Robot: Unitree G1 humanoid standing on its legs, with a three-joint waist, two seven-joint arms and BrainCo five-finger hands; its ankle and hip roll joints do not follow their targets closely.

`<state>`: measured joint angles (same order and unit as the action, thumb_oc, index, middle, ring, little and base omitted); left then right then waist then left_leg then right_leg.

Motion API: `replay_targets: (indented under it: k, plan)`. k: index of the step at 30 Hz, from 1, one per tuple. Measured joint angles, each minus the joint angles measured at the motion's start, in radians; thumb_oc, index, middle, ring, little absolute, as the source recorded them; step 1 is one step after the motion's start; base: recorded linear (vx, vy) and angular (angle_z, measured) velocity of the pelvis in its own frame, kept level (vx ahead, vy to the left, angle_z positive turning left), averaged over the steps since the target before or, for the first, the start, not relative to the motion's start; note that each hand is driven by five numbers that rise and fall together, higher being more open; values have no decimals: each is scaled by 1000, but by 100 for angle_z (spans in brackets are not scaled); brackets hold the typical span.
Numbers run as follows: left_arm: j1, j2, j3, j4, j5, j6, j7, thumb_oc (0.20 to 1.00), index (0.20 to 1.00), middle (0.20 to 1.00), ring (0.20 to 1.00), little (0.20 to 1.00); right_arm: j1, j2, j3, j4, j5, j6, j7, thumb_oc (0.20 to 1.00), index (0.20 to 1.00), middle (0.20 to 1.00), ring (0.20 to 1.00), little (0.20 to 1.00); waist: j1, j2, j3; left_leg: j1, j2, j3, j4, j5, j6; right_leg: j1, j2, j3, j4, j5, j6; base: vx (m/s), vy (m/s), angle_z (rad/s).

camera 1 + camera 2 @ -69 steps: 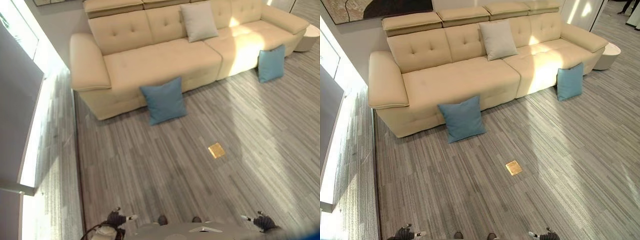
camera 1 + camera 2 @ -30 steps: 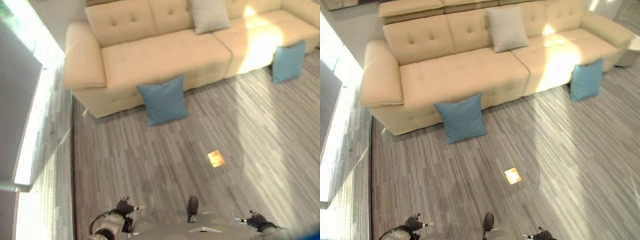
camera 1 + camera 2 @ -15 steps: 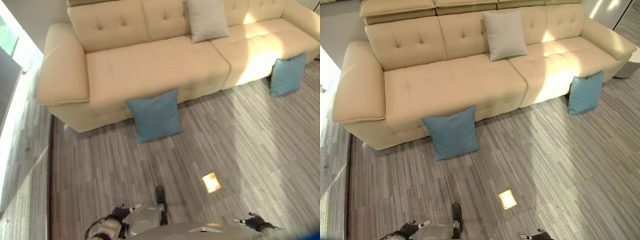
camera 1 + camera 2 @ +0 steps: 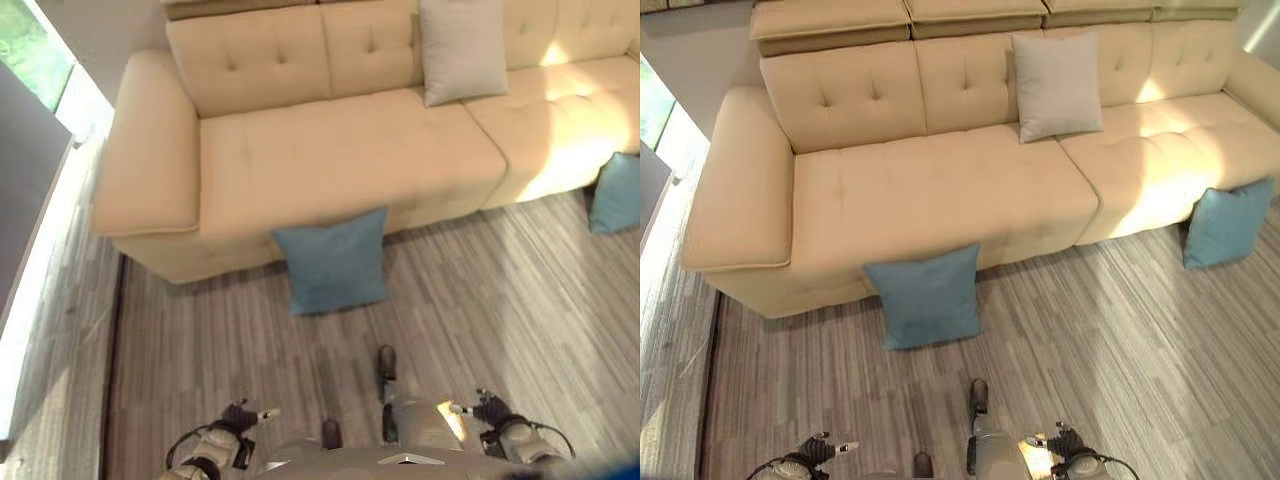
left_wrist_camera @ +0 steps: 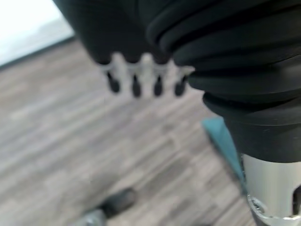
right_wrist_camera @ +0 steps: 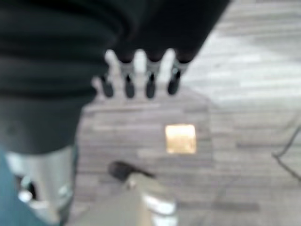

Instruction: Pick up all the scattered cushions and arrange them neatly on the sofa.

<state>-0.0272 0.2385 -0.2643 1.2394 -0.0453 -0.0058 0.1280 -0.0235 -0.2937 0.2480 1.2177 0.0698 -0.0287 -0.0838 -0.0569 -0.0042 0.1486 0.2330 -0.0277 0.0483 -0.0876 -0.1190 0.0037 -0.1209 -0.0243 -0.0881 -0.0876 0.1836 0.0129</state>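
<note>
- The cream sofa (image 4: pixel 940 190) spans the far side of the room, a long tufted piece with a broad armrest at its left end and headrest blocks along the top of its back.
- The wood-grain floor (image 4: pixel 1110 330) runs grey and striped from the sofa's base to the robot.
- A near blue cushion (image 4: pixel 925 296) stands tilted on the floor, its upper edge leaning against the sofa's front below the left seat — the closest cushion to the robot, almost straight ahead.
- A grey cushion (image 4: pixel 1056 85) is on the sofa, propped upright against the backrest near the seam between the two seat sections.
- A far blue cushion (image 4: pixel 1227 223) sits on the floor well off to the right, leaning on the sofa's front below the sunlit seat.
- The left hand (image 4: pixel 238 415) hangs low at the bottom edge of the eye views, well apart from every cushion; its own wrist view shows the fingers (image 5: pixel 136 84) straight in a row, relaxed, holding nothing, with a teal corner of cushion beyond.
- The right hand (image 4: pixel 490 410) hangs low on the other side, its fingers (image 6: pixel 128 84) likewise straight and empty.
- A small yellow floor plate (image 6: pixel 180 139) is set into the boards beneath the right hand — bright against the grey.
</note>
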Motion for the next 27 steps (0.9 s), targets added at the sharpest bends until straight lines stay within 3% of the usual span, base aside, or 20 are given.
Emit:
replay_targets:
  k: [1, 4, 7, 8, 9, 11, 12, 14, 15, 18, 19, 20, 22, 25, 27]
  plan:
    - [-1, -5, 1, 0, 0, 0, 0, 1000, 1000, 1000, 1000, 1000, 0, -3, 0, -1, -3, 0, 0, 1000, 1000, 1000, 1000, 1000, -2, 7, 0, -8, 13, -2, 31, -2, -22, 19, 6, -16, -6, 2, -34, 123, -208, 32]
    - [-23, -17, 32, 2, 0, -1, 1, 1000, 1000, 1000, 1000, 1000, -11, -7, -2, -6, -3, -1, 0, 1000, 1000, 1000, 1000, 1000, -2, 4, 0, -82, 23, -3, 212, -7, -71, 66, -4, -59, -6, -49, -67, 77, -229, 52]
    - [-71, -20, 30, -2, -1, -1, 1, 1000, 1000, 1000, 1000, 1000, -18, -4, -4, -3, 0, -1, 1, 1000, 1000, 1000, 1000, 1000, 11, -34, 21, -273, 38, 55, 572, 32, -159, 97, -27, -108, -6, -97, -89, 54, -158, 61]
    - [-75, -22, 27, -4, -2, 0, 1, 1000, 1000, 1000, 1000, 1000, -23, -5, -5, -2, 6, -1, 0, 1000, 1000, 1000, 1000, 1000, 18, -40, 27, -321, 53, 63, 646, 31, -166, 97, -28, -115, -6, -104, -98, 186, -82, 16]
    - [-74, -21, 28, -11, -2, 0, 0, 1000, 1000, 1000, 1000, 1000, -24, -5, -5, -2, 9, -1, -1, 1000, 1000, 1000, 1000, 1000, 18, -40, 30, -342, 78, 81, 628, 24, -160, 102, -19, -121, -6, -111, -105, 162, -38, 21]
    - [-68, -15, 27, -18, -3, 2, 1, 1000, 1000, 1000, 1000, 1000, -25, 0, -5, 25, 26, 2, 0, 1000, 1000, 1000, 1000, 1000, 14, -42, 41, -324, 120, 144, 388, 31, -150, 128, -6, -141, -11, -151, -89, 132, 15, 31]
    - [-66, -18, 25, -24, -3, 1, 1, 1000, 1000, 1000, 1000, 1000, -19, -4, -5, 30, 26, 1, 0, 1000, 1000, 1000, 1000, 1000, 10, -38, 55, -319, 129, 147, 279, 58, -151, 146, 3, -159, -7, -153, -84, 194, 31, 28]
    - [-63, -16, -9, -29, -2, 2, 1, 1000, 1000, 1000, 1000, 1000, -16, -10, -11, 41, 27, 1, -2, 1000, 1000, 1000, 1000, 1000, -4, -21, 60, -319, 145, 184, 17, 190, -152, 182, 36, -184, -12, -198, -61, 272, 86, 18]
    - [-60, -13, -10, -28, -2, 2, 1, 1000, 1000, 1000, 1000, 1000, -17, -8, -10, 61, 26, 2, -1, 1000, 1000, 1000, 1000, 1000, -2, -12, 65, -324, 143, 182, -10, 236, -141, 214, 54, -171, -12, -216, -47, 337, 183, -8]
    - [-32, -15, -9, -17, -2, 3, 1, 1000, 1000, 1000, 1000, 1000, -10, -9, -11, 74, 25, 1, -3, 1000, 1000, 1000, 1000, 1000, -3, -9, 41, -284, 108, 161, -1, 244, -111, 255, 53, -142, -9, -248, -41, 202, 207, -33]
    - [-21, -16, -9, -17, -1, 3, 1, 1000, 1000, 1000, 1000, 1000, -11, -9, -11, 73, 25, 1, -3, 1000, 1000, 1000, 1000, 1000, -4, -11, 30, -279, 94, 161, 0, 243, -89, 255, 49, -134, -5, -252, -33, 103, 156, -35]
    - [-15, -16, -9, -16, -1, 3, 1, 1000, 1000, 1000, 1000, 1000, -5, -10, -13, 65, 25, 1, -4, 1000, 1000, 1000, 1000, 1000, -5, 2, 20, -268, 86, 159, -8, 250, -28, 264, 46, -122, 3, -254, -30, 38, 57, -29]
    - [-24, -12, -10, -21, -1, 3, 1, 1000, 1000, 1000, 1000, 1000, 5, -5, -13, 38, 25, 0, -4, 1000, 1000, 1000, 1000, 1000, -7, 1, 23, -250, 63, 167, -5, 233, 12, 255, 17, -111, 50, -271, -5, 57, 140, -14]
    - [-62, 0, -10, -27, -2, 2, 2, 1000, 1000, 1000, 1000, 1000, -9, 7, -12, 19, 25, 1, -3, 1000, 1000, 1000, 1000, 1000, -2, 9, 28, -229, 54, 174, -4, 205, 42, 187, -12, -87, 213, -305, 37, 54, 157, -8]
    - [-81, 19, -11, -28, -2, 2, 2, 1000, 1000, 1000, 1000, 1000, -47, 5, -13, 10, 25, -1, -3, 1000, 1000, 1000, 1000, 1000, 4, 17, 33, -202, 50, 196, -5, 173, 66, 100, -30, -50, 413, -327, 65, 53, 117, -36]
